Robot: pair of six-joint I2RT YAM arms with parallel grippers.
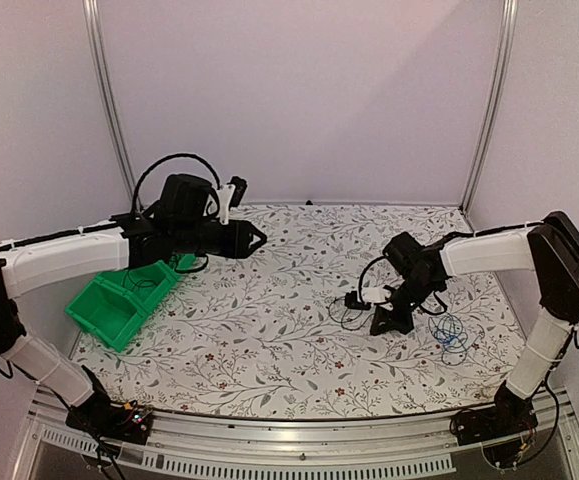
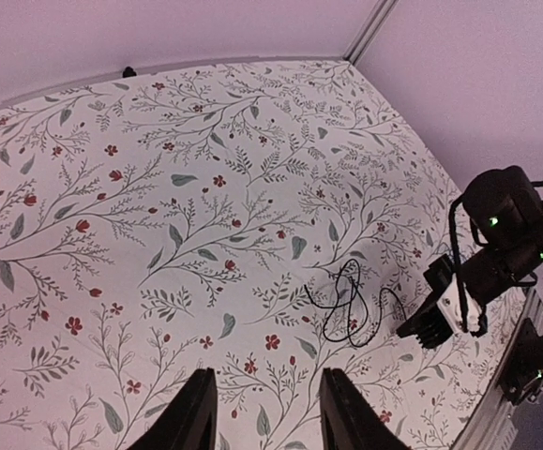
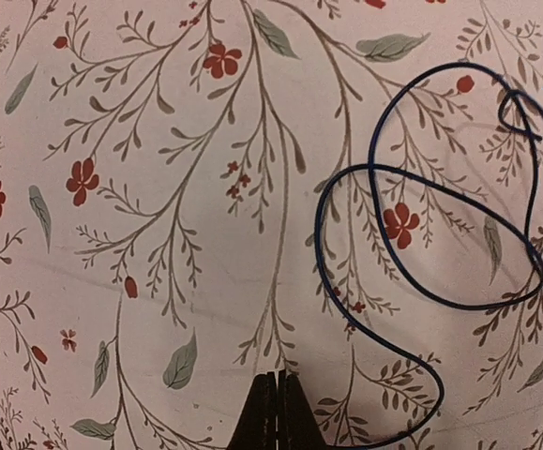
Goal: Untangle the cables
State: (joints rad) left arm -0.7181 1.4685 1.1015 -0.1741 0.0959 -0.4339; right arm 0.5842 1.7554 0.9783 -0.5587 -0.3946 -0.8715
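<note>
**Surface point(image 1: 269, 340):** A floral-patterned covering is noted. A green bin point(image 1: 117, 305) is seen at its left edge, below the left arm.

**Black cables point(image 1: 347, 313):** A small bundle of thin black loops is found lying flat right of centre in the top view, just left of the right hand point(image 1: 381, 325). In the left wrist view the bundle point(image 2: 346, 302) is seen lower right of centre. Its long axis runs roughly top to bottom of that frame, and one looser loop is thrown out to the right. Whether any strand touches the right hand point(image 2: 410, 330) cannot be told.

**Blue cable point(image 1: 452, 336):** It is located at the right of the top view, just right of the right hand, so that the hand stands between it and the black bundle. Its coils are stacked along a near-vertical line in that frame. In the right wrist view the black bundle point(image 3: 374, 183) is laid in overlapping loops over the right half. The long axis slants from upper right to lower centre, and a tail curves down to the bottom edge.

**Left hand point(image 1: 257, 240):** It is held high at upper left and pointed right. Its fingers point(image 2: 194, 412) are seen parted, with nothing between them.

**Right hand point(image 3: 277, 380):** The fingers are pressed together with nothing gripped, and the tip is placed just left of the black tail.
</note>
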